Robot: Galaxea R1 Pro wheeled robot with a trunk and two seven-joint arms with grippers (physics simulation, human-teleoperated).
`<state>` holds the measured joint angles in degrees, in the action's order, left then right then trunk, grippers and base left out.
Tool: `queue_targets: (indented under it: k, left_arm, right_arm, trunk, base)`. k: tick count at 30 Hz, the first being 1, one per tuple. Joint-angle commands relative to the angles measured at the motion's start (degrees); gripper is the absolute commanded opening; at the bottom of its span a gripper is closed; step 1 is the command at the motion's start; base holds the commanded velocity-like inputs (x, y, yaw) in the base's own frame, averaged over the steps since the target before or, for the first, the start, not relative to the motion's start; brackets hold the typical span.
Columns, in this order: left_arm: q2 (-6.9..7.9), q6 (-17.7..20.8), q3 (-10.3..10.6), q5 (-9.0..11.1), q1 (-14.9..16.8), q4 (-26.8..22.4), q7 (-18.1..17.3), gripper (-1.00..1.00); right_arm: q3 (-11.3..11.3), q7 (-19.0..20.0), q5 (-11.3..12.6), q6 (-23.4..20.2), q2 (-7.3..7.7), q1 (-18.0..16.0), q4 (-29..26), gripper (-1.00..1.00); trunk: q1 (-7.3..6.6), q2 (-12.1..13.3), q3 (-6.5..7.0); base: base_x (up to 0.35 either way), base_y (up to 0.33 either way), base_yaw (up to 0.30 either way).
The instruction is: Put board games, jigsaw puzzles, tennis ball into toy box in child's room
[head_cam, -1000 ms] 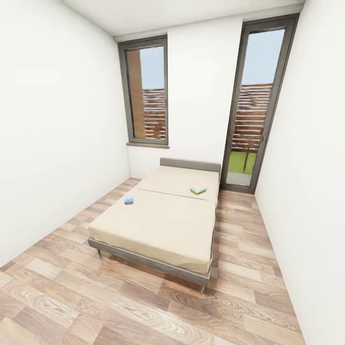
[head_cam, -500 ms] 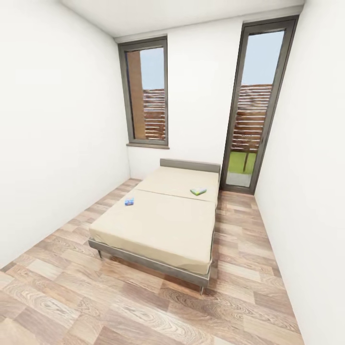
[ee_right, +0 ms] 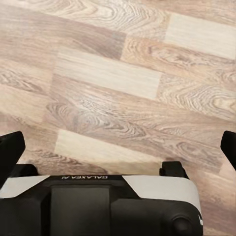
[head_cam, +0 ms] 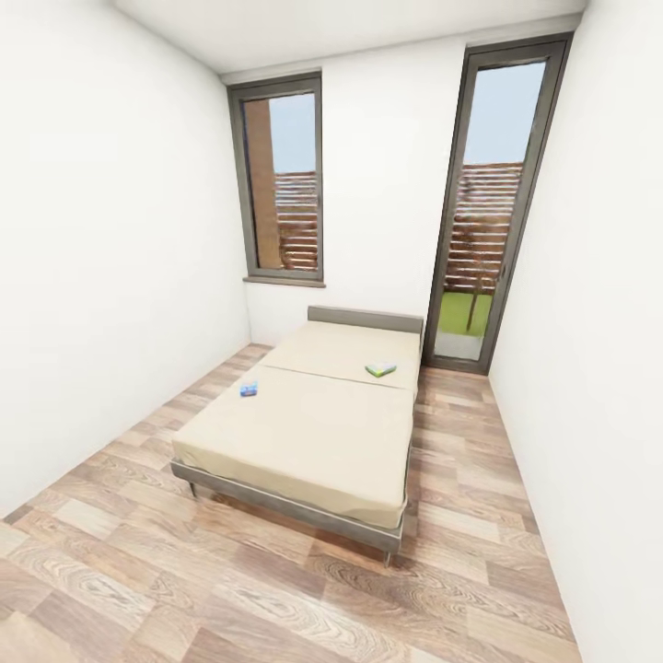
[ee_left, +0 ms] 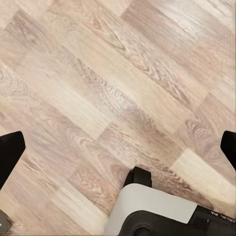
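Looked like the approach step — robot faced the bed (head_cam: 304, 442) with both end effectors spread wide and empty over the floor (head_cam: 276, 599), the blue board game (head_cam: 249, 389) near its left edge, the green-bordered one (head_cam: 380, 370) by the right edge near the headboard (head_cam: 366, 319), so it'd need to roll closer.

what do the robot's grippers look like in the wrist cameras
Each gripper, left and right, has black fingertips at the picture's two sides. Below them sits the robot's white and black body, marked GALAXEA in white lettering in the right wrist view.
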<state>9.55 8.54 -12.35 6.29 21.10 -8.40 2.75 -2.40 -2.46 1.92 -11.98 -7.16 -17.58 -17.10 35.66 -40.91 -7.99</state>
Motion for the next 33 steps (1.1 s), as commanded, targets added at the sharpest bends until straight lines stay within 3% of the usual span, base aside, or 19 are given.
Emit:
queue_targets:
  k: [1,14,24,29,33]
  left_arm:
    - [0.11,0.27,0.04,0.66,0.17,-0.12,0.16,1.0]
    - [1.62,-3.75,0.02,0.79,0.76,-0.07,-1.34,1.0]
    - [1.45,-4.52,0.47,0.41,0.78,-0.04,-2.4,1.0]
    - [1.31,-6.97,0.52,0.35,0.75,0.01,-2.46,1.0]
    - [1.31,-11.27,0.5,0.64,0.67,0.31,-2.44,1.0]
  right_arm:
    - [-0.22,-0.14,0.2,-0.28,-0.13,-0.35,-0.14,1.0]
    - [0.2,-0.16,0.15,1.61,-0.55,-1.47,-0.84,1.0]
    - [0.33,-0.85,0.14,2.54,-0.75,-1.41,-0.86,1.0]
    - [0.39,-3.47,0.01,2.99,-1.32,-1.41,-0.68,1.0]
    - [0.44,-5.18,-0.05,3.18,-1.76,-1.4,-0.59,1.0]
  trunk:
    - [-0.21,0.34,0.09]
    - [-3.07,5.56,2.42]
    - [-5.26,9.57,4.22]
    - [-5.26,9.57,4.22]
    - [-5.26,9.57,4.22]
  base:
    - [0.0,0.0,0.0]
    - [0.0,0.0,0.0]
    - [0.0,0.0,0.129]
    - [0.0,0.0,0.277]
    - [0.0,0.0,0.29]
